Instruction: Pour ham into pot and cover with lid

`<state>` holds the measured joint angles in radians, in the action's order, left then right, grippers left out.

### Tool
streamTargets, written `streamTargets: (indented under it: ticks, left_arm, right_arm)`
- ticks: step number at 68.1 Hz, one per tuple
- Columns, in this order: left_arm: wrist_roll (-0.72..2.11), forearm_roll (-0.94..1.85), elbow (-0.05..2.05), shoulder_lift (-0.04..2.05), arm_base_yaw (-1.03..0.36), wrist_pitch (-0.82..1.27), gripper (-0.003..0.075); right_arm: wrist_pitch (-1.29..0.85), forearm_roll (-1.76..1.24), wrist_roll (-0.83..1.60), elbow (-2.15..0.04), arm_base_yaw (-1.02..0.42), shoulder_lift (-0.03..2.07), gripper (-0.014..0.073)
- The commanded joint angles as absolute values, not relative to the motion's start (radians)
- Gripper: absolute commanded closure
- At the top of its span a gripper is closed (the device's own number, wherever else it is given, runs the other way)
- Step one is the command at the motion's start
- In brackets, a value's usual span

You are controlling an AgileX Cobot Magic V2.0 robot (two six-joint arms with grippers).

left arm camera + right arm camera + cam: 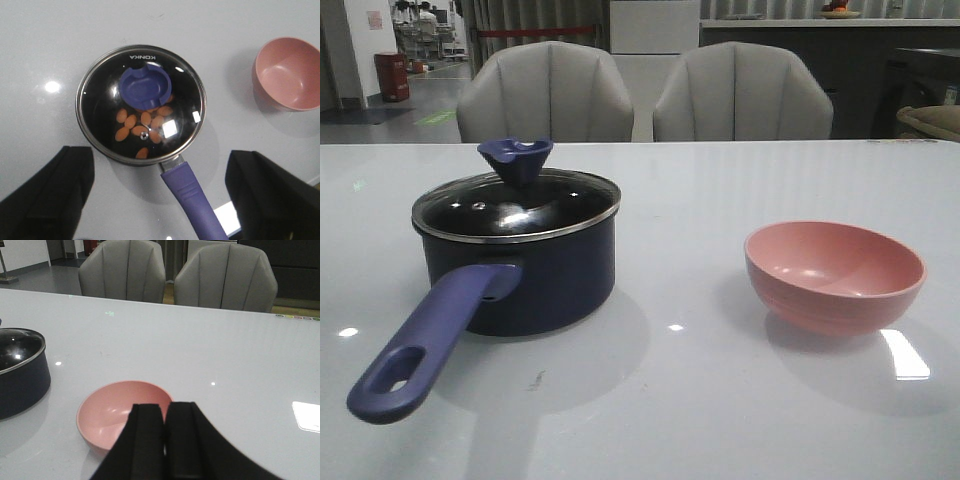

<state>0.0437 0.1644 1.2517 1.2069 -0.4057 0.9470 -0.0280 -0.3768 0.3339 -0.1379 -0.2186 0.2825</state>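
Front view: the dark navy saucepan [535,270] stands on the pale glossy tabletop [700,400] toward the left, its long purple-blue handle with a hole [425,345] reaching toward the camera. The round clear glass lid with a steel rim [516,207] sits flat on the saucepan, its dark blue flared knob [516,160] upright. The round pink bowl [834,276] stands well apart to the right, upright and bare inside. Two grey padded chairs [545,92] stand behind the tabletop.

Left wrist view, from above: the small orange-pink diced ham bits [142,126] lie on the black bottom inside the saucepan, seen through the glass. The left gripper [160,192] hangs above with its black fingers [52,192] spread wide apart, touching nothing.

Right wrist view: the right gripper [165,440] has its fingers [145,440] pressed together with nothing between them, above the near rim of the pink bowl
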Motion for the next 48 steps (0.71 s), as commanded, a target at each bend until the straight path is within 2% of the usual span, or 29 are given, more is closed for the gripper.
streamTargets:
  ticks: [1, 15, 31, 38, 40, 43, 44, 45, 46, 47, 48]
  left_arm:
    - [0.038, 0.196, 1.121, 1.040, -0.411, 0.817, 0.0158]
    - [0.038, 0.210, 0.797, 0.722, -0.411, 0.666, 0.0158]
    - [0.038, 0.213, 0.537, 0.397, -0.411, 0.524, 0.0162]
    - [0.038, 0.213, 0.462, 0.279, -0.411, 0.486, 0.0257]
    - [0.038, 0.213, 0.442, 0.251, -0.411, 0.478, 0.0304]
    - [0.038, 0.213, 0.421, 0.202, -0.411, 0.473, 0.0418]
    - [0.038, 0.213, 0.421, 0.202, -0.411, 0.473, 0.0418]
    - [0.038, 0.213, 0.412, 0.175, -0.411, 0.469, 0.0496]
    - [0.038, 0.213, 0.412, 0.175, -0.411, 0.469, 0.0496]
    - [0.038, 0.210, 0.407, 0.157, -0.411, 0.468, 0.0557]
    - [0.038, 0.210, 0.407, 0.157, -0.411, 0.468, 0.0557]
  right_arm:
    - [0.049, -0.375, 0.337, -0.166, -0.217, 0.288, 0.0444]
    - [0.049, -0.375, 0.337, -0.166, -0.217, 0.288, 0.0444]
    - [0.049, -0.375, 0.337, -0.166, -0.217, 0.288, 0.0444]
    - [0.049, -0.375, 0.337, -0.166, -0.217, 0.288, 0.0444]
    - [0.049, -0.375, 0.337, -0.166, -0.217, 0.288, 0.0444]
    - [0.049, -0.375, 0.337, -0.166, -0.217, 0.288, 0.0444]
    - [0.049, -0.375, 0.337, -0.166, -0.217, 0.288, 0.0444]
    - [0.049, -0.375, 0.337, -0.166, -0.217, 0.288, 0.0444]
    - [0.049, -0.375, 0.337, -0.166, -0.217, 0.288, 0.0444]
    - [0.049, -0.375, 0.337, -0.166, -0.217, 0.288, 0.0444]
    - [0.049, -0.375, 0.337, -0.166, -0.217, 0.288, 0.0444]
